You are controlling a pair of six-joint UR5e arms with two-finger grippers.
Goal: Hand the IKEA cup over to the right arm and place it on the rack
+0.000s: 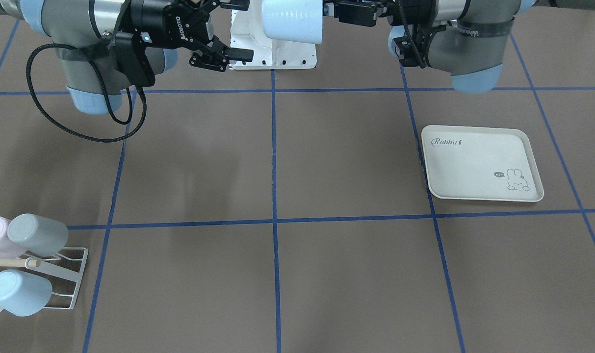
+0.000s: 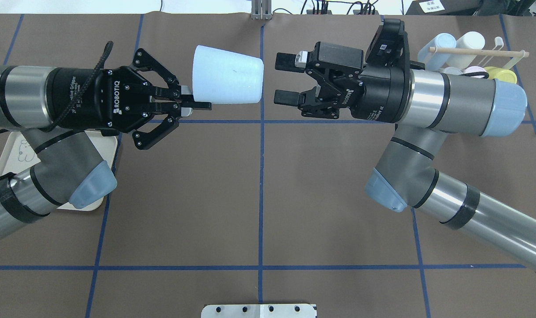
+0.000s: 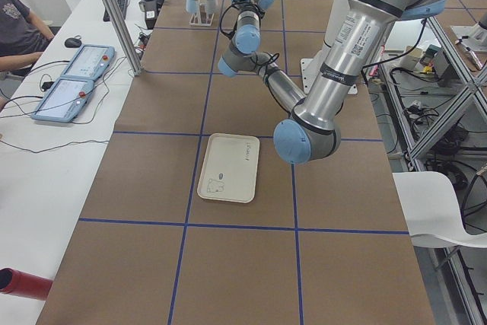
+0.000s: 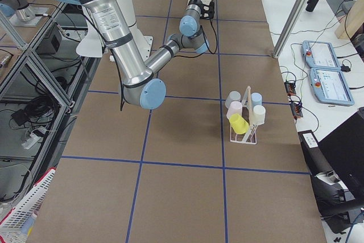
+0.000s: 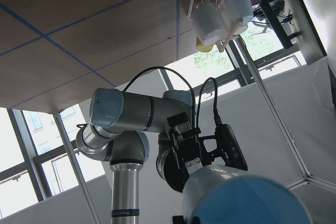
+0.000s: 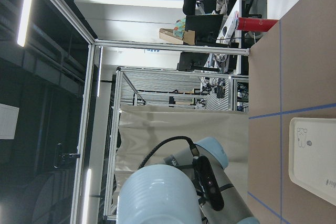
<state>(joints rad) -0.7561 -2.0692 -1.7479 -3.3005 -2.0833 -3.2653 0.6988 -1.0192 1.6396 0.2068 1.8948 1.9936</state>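
The IKEA cup [image 2: 227, 81] is pale blue and lies on its side in mid-air above the table, its base pointing at the right arm. My left gripper [image 2: 200, 105] is shut on the cup's wall at the mouth end. My right gripper [image 2: 282, 78] is open, its fingers level with the cup's base and a small gap short of it. From the front, the cup [image 1: 292, 19] hangs between the right gripper [image 1: 238, 29] and the left gripper [image 1: 334, 10]. The right wrist view shows the cup's base [image 6: 157, 195] close ahead. The white wire rack [image 2: 502, 53] stands at the table's far right corner.
Several pastel cups sit on the rack [image 1: 66, 279] around its wooden rod [image 1: 12, 262]. A cream rabbit-print tray [image 1: 478, 162] lies on the left arm's side of the table. The robot's white base [image 1: 277, 49] stands at the table's edge. A person sits at a desk [image 3: 19, 28] beside the table.
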